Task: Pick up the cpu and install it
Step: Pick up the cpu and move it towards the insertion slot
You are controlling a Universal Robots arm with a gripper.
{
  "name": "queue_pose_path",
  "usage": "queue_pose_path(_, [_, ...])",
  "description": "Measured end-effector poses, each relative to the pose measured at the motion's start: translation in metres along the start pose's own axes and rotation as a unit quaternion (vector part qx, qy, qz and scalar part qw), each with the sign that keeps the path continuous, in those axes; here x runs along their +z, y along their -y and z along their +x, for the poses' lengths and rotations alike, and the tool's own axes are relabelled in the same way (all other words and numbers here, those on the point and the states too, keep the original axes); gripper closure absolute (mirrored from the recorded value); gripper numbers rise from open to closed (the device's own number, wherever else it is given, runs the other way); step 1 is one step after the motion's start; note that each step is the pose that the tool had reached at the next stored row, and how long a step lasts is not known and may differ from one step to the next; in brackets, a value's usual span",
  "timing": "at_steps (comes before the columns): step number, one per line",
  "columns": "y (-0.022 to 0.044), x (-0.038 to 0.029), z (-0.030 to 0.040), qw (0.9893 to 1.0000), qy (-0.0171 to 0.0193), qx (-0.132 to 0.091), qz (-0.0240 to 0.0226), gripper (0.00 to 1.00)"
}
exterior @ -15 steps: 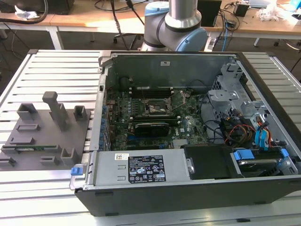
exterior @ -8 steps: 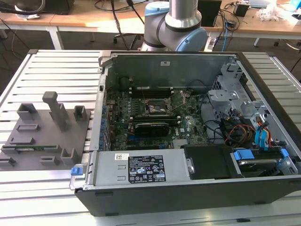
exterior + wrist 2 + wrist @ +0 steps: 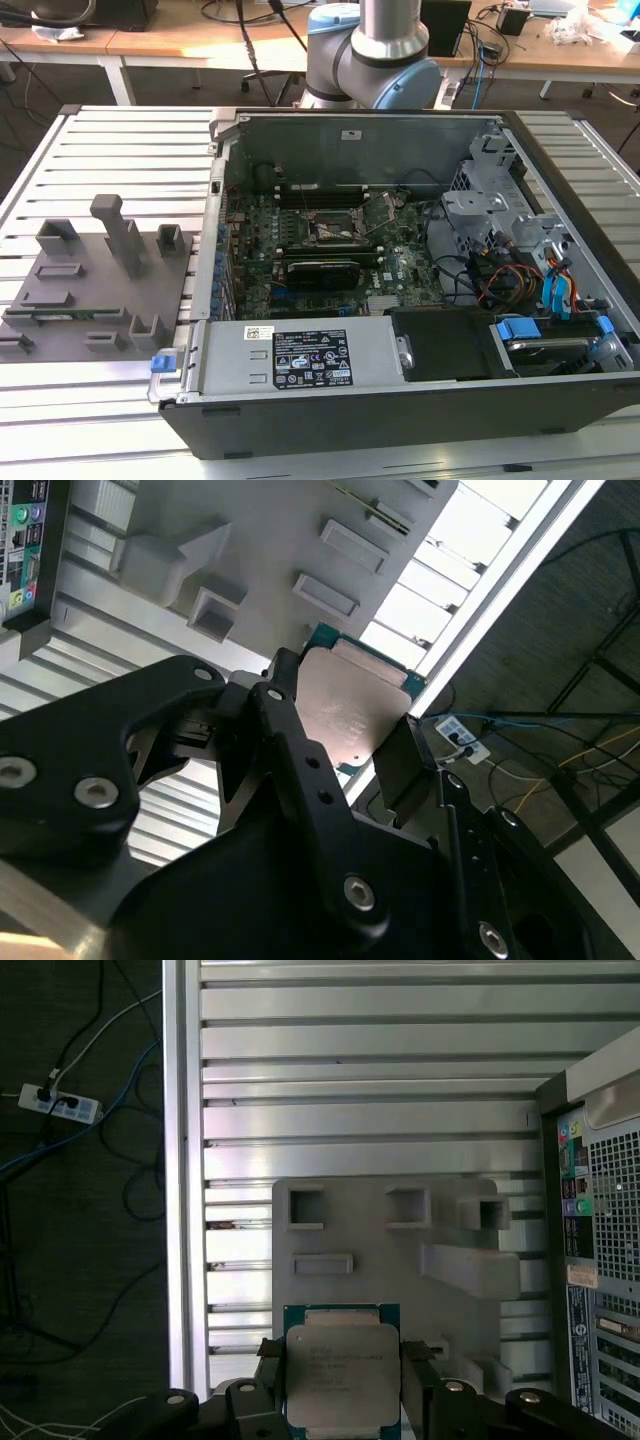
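My hand (image 3: 343,1380) is clamped on 2 opposite edges of the cpu (image 3: 342,1355), held above the grey fixture (image 3: 380,1260), which lies at the exterior view's left of the open case (image 3: 400,425). I judge the chip light, stiff and fragile underneath, so edges only. The socket (image 3: 335,228) inside the case looks empty.

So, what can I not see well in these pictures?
- The cpu: first wrist view, one edge cut off by the picture's edge; second wrist view, sides covered by the gripper.
- The socket: exterior view, too small to judge its pins.
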State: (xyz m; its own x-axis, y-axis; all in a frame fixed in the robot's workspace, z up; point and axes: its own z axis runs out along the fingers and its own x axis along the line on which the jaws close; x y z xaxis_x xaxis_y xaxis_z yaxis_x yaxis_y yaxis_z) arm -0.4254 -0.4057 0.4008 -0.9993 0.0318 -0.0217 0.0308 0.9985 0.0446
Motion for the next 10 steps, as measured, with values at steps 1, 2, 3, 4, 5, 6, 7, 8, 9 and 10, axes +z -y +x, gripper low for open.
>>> queue_pose_path(1, [0.0, 0.0001, -0.0011, 1.0, 0.0001, 0.0, 0.0, 0.45])
queue_pose_path(2, [-0.0001, 0.0002, -0.0023, 1.0, 0.0001, 0.0, -0.0001, 0.45])
queue_pose_path(3, [-0.0001, 0.0002, -0.0043, 1.0, 0.0001, 0.0, -0.0001, 0.45])
queue_pose_path(4, [-0.0001, 0.0002, -0.0056, 1.0, 0.0001, 0.0, 0.0, 0.45])
queue_pose_path(5, [-0.0002, 0.0003, -0.0066, 1.0, 0.0001, 0.0, -0.0001, 0.45])
queue_pose_path(6, [-0.0003, 0.0003, -0.0096, 1.0, 0.0001, 0.0, -0.0001, 0.45])
queue_pose_path(7, [-0.0004, 0.0004, -0.0146, 1.0, 0.0001, 0.0, -0.0001, 0.45])
queue_pose_path(8, [-0.0006, 0.0005, -0.017, 1.0, 0.0001, 0.0, -0.0001, 0.45])
queue_pose_path(9, [-0.0007, 0.0005, -0.0192, 1.0, 0.0001, 0.0, -0.0001, 0.45])
queue_pose_path(10, [-0.0008, 0.0007, -0.0219, 1.0, 0.0001, 0.0, -0.0001, 0.45])
